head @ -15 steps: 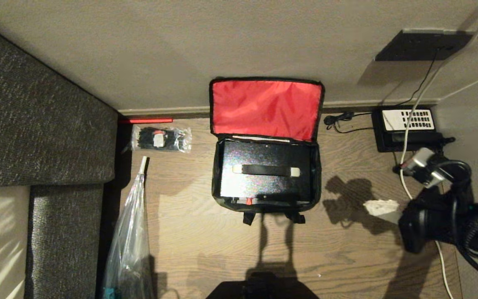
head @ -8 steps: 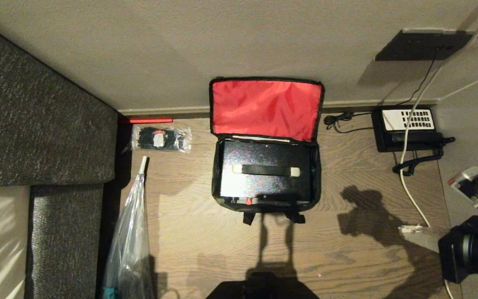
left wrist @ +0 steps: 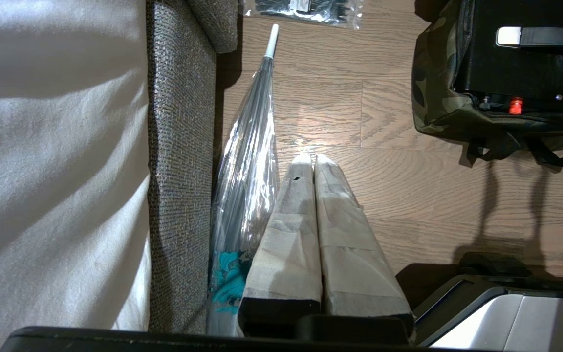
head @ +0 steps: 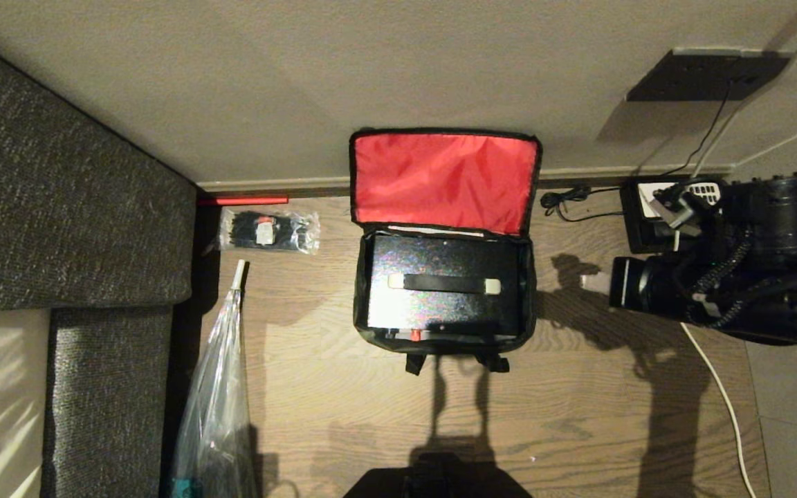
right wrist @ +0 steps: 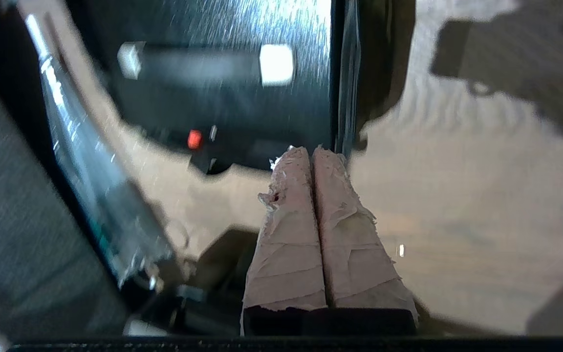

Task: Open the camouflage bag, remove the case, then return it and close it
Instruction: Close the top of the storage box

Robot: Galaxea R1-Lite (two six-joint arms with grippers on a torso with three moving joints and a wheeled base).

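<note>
Bag (head: 371, 304), one, open, holding one case (head: 440, 263); two claws pinched.

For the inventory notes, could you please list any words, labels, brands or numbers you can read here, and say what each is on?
No text can be read in any view.
Small clear packet: a white label with a red mark, too small to read.
Telephone: white key panel, its key markings too small to read.
Case and camouflage bag: no lettering shows.
</note>
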